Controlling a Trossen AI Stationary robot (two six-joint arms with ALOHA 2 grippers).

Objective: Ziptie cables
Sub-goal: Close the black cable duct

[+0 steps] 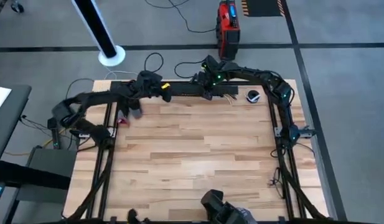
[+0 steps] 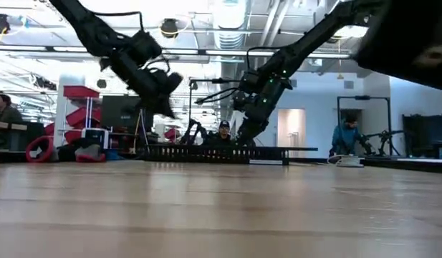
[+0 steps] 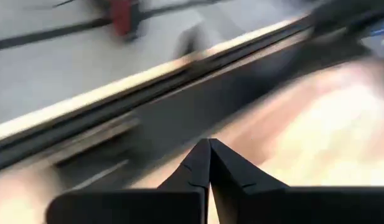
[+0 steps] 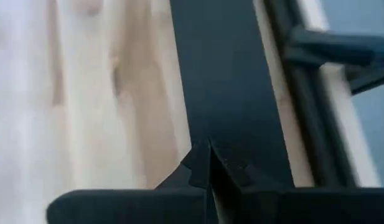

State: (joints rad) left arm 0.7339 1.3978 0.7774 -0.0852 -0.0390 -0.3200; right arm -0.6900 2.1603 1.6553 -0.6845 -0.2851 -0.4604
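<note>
Both arms are parked over the far edge of the pale wooden worktop (image 1: 198, 155), above the long black plastic channel (image 1: 198, 91) that lies along that edge.

Left gripper (image 1: 155, 87): raised above the channel's left end. My wrist view shows its fingers pressed together with nothing between them.

Right gripper (image 1: 208, 87): down close over the middle of the channel, its fingers likewise closed and empty in its wrist view.

Cables: I cannot pick out the bundle in any view. A few thin strands show on the worktop near the channel's right end, beside a small round black-and-white object (image 1: 254, 96), too small to identify.

Judgement: closed jaws this low suggest pressing or positioning rather than grasping; no tie yet in hand.
</note>
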